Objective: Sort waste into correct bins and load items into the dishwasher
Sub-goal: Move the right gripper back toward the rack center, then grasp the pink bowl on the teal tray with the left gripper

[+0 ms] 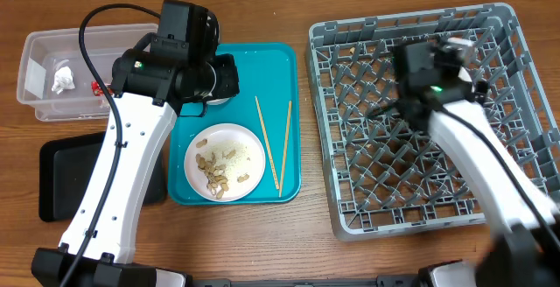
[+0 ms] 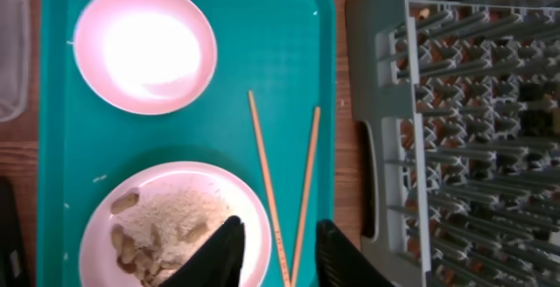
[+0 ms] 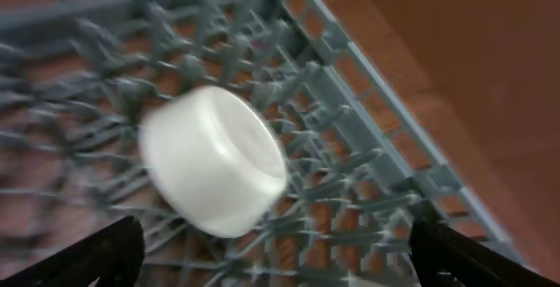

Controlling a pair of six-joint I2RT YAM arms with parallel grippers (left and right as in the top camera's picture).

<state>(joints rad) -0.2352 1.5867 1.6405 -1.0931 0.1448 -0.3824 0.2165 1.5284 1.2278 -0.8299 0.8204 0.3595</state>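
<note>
The big square grey plastic dish rack [image 1: 411,121] sits on the right side of the table; the right arm hides part of its floor. Left of it lies the teal serving tray [image 1: 271,59], its long side running from far to near. The clear plastic tub [image 1: 52,51] is at the far left, with a crumpled white scrap [image 1: 62,80] inside; the flat black tray [image 1: 66,178] lies just in front of it, partly under the left arm. On the teal tray, the round white plate [image 1: 226,162] holds tan food scraps [image 1: 213,171]. The pale-pink bowl [image 2: 144,46] sits behind it, mostly hidden from above. The two thin wooden chopsticks [image 1: 271,143] point from far to near and make a thin V; their near ends almost meet. The small white cup [image 3: 214,160] lies tilted in the rack; it is too blurry to tell which way its mouth faces. The right gripper [image 3: 276,234] is spread wide and holds nothing. The left gripper [image 2: 280,256] is a little open above the far end of the teal tray and grips nothing.
</note>
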